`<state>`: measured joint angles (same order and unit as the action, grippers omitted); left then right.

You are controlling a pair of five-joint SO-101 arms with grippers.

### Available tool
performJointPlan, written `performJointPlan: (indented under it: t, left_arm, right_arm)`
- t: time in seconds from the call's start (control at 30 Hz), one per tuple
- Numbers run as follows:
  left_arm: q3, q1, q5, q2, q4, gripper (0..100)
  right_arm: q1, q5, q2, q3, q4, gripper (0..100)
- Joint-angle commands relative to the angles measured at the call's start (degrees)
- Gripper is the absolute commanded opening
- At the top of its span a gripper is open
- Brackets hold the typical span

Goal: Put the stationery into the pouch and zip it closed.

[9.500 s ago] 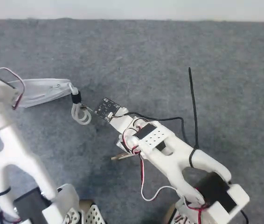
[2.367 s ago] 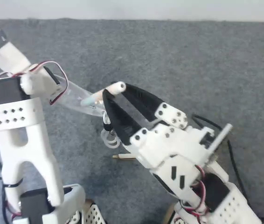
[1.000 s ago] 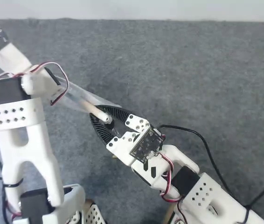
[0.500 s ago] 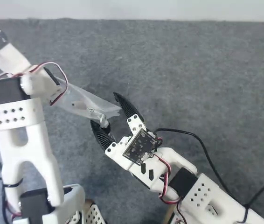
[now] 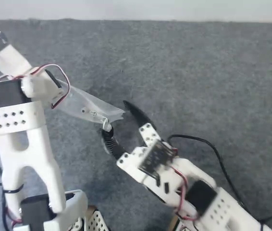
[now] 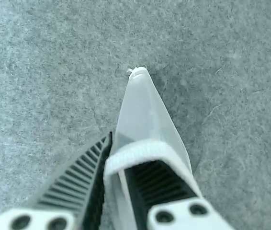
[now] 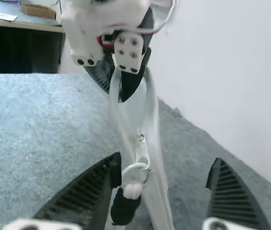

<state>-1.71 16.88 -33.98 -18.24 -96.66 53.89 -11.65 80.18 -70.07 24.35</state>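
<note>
High view is showing the pouch [image 5: 90, 108], clear and pale, lying slantwise from about 9 o'clock toward the middle of the grey counter [image 5: 213, 72]. Its 9 o'clock end is running up into the left arm. The zip pull [image 5: 106, 127], a small ring with a white and black toggle, is dangling from the other end.

Left wrist view is showing the left gripper [image 6: 123, 153] with its jaws clenched on one end of the pouch, the white edge strip sitting pinched between them. The rest of the pouch is narrowing away to a point over the counter. Whether that point is touching the surface I cannot tell.

The right gripper [image 5: 115, 117] is coming in from 5 o'clock and pointing toward 11 o'clock. Its jaws are released and spread wide, one black finger [image 5: 137, 115] lying on the 3 o'clock side of the pouch's free end. The other finger is sitting just beside the zip pull.

Right wrist view is showing the pouch hanging down between the spread jaws, grasped by neither. The toggle is lying close against one of the ribbed pads [image 7: 95, 189].
</note>
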Motion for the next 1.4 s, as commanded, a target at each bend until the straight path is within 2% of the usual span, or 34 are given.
performJointPlan:
  t: [0.0, 0.23, 0.4, 0.73, 0.87, 1.0, 1.37]
  left_arm:
    - [-0.3, 0.1, 0.6, -2.2, 2.0, 1]
    - [-0.3, 0.5, 0.6, -2.2, 2.0, 1]
    - [-0.3, 6.3, 0.4, -2.2, 4.2, 1]
    - [-0.6, 11.3, -0.4, -2.2, 5.3, 1]
    - [-0.4, 11.5, -1.1, -2.2, 5.5, 1]
    - [-0.4, 11.5, -1.1, -2.2, 5.5, 1]
    - [-0.3, 11.6, -1.1, -2.2, 5.4, 1]
  right_arm:
    - [-1.8, -0.6, 6.0, 0.4, 4.0, 26.7]
    - [-2.3, -0.4, 5.5, 0.7, 8.3, 26.7]
    - [-2.9, 5.5, 5.1, 4.3, 18.5, 26.7]
    - [-2.7, 2.6, 5.0, 4.9, 27.0, 26.6]
    - [-2.7, 2.5, 4.1, 4.9, 27.8, 20.6]
    - [-0.7, -0.7, -2.5, 4.9, 27.7, 20.4]
    - [0.7, -1.2, -24.1, 8.5, 27.4, 21.6]
